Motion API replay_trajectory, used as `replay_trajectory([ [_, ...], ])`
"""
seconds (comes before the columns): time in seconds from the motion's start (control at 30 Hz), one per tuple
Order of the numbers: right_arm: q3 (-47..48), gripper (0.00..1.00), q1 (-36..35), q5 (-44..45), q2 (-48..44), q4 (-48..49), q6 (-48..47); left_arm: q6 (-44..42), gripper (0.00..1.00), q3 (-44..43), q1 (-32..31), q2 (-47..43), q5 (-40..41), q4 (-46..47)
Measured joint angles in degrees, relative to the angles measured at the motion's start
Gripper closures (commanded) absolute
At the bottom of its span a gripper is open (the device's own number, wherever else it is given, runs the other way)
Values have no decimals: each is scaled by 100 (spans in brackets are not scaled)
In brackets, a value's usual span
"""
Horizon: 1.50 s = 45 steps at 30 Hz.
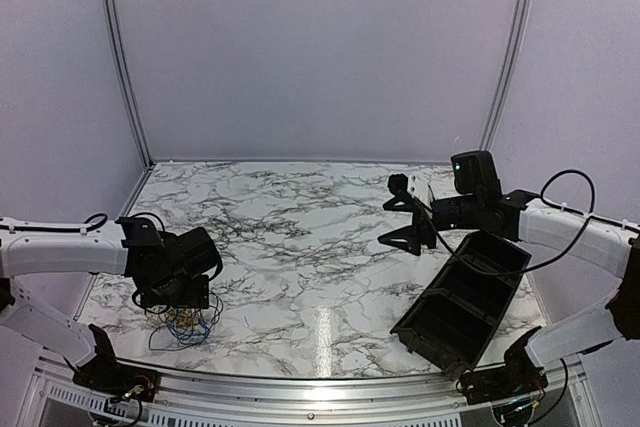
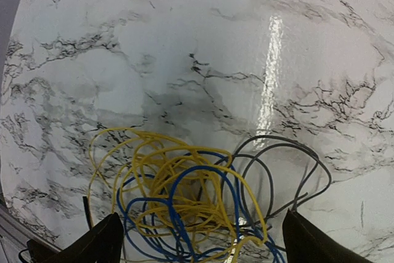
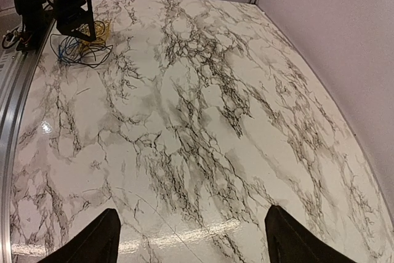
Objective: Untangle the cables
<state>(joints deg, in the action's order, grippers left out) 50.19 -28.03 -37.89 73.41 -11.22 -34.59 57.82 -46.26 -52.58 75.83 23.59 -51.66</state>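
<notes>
Yellow, blue and black cables (image 2: 184, 204), white table (image 2: 184, 47) with grey-black marble veining, black tray (image 1: 465, 302).

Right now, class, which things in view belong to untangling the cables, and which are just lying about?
Belong to the job:
- yellow cables
- blue cables
- black cables, all in one tangle

Just lying about:
- black tray, by the right arm

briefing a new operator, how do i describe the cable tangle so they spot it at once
Start at the white marble table and go to its near left corner, under the left gripper. There lies the cable tangle, a heap of thin looping wires. Its yellow and blue strands set it apart from the arms' thick black cords and the black tray at right.
</notes>
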Motion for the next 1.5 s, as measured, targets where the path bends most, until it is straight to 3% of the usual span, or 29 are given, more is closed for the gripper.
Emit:
replay_trajectory([
  [0.43,-37,19,-13,24,160,0,0,-802,14,160,-50,881,-859,2345],
  [0.63,-76,20,-31,146,160,4,0,-1558,18,-927,-153,1825,-1215,3241],
  [0.77,-98,20,-33,229,160,4,2,-2061,16,-1663,-225,2170,-1513,3633],
  [1.0,-107,29,-44,212,164,-13,2,-2723,11,-1373,-245,1108,-1027,3606],
  [1.13,304,41,-299,232,439,-304,-57,-2612,28,-831,-214,11,-341,3508],
  [1.23,846,50,-704,275,826,-476,-101,-2258,31,-306,-87,-544,-22,3467],
  [1.5,1956,57,-1628,345,1945,-822,-87,-1458,43,647,249,-466,-306,3709],
])
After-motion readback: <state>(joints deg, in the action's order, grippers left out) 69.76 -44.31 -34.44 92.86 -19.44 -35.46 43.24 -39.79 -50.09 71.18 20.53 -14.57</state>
